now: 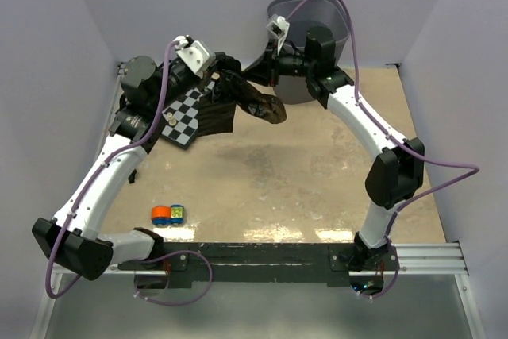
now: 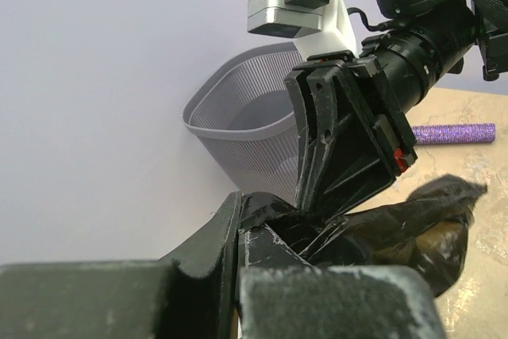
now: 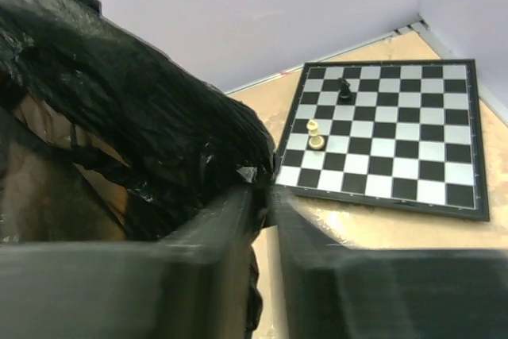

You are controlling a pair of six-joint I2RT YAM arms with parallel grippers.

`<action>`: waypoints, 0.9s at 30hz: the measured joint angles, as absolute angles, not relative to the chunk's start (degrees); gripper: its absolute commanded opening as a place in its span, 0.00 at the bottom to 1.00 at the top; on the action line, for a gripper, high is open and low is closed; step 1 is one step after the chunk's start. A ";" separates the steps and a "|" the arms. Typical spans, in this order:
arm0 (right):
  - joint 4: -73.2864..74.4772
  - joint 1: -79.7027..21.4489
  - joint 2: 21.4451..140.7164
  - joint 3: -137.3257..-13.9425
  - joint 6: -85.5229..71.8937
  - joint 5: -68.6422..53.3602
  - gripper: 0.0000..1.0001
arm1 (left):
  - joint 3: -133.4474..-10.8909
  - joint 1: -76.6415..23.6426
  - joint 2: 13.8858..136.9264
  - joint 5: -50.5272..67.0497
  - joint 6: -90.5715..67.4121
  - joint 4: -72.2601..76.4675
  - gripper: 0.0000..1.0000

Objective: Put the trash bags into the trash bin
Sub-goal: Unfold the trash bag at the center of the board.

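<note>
Beside trash bin [image 1: 295,91], trash bag [image 1: 255,101] spans left-right, tail rightward

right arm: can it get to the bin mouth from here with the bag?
Likely yes. The trash bin stands just beyond the right pincer, mouth open, with nothing visible between them. One catch: the left pincer is also clamped on the trash bag, which would tether the move until it lets go.

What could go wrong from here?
Both sets of jaws pinch the thin trash bag; pulling apart may tear it. It hangs short of the trash bin, so loose plastic could snag the rim. Trailing plastic might topple the chess pieces.
</note>
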State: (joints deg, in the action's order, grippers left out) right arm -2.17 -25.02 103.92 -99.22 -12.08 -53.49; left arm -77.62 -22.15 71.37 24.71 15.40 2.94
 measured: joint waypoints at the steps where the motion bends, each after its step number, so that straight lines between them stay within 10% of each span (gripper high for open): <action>1: -2.31 -24.73 103.98 -99.22 -11.97 -53.54 0.00 | -77.62 -22.15 71.35 24.69 15.40 2.94 0.00; 19: 3.31 -9.76 99.22 -96.71 -10.46 -39.46 0.00 | -72.40 -22.15 68.55 16.56 22.37 2.74 0.00; 27: 1.56 -11.79 93.54 -95.00 -8.88 -41.63 0.53 | -71.24 -22.15 68.25 18.52 23.11 3.49 0.00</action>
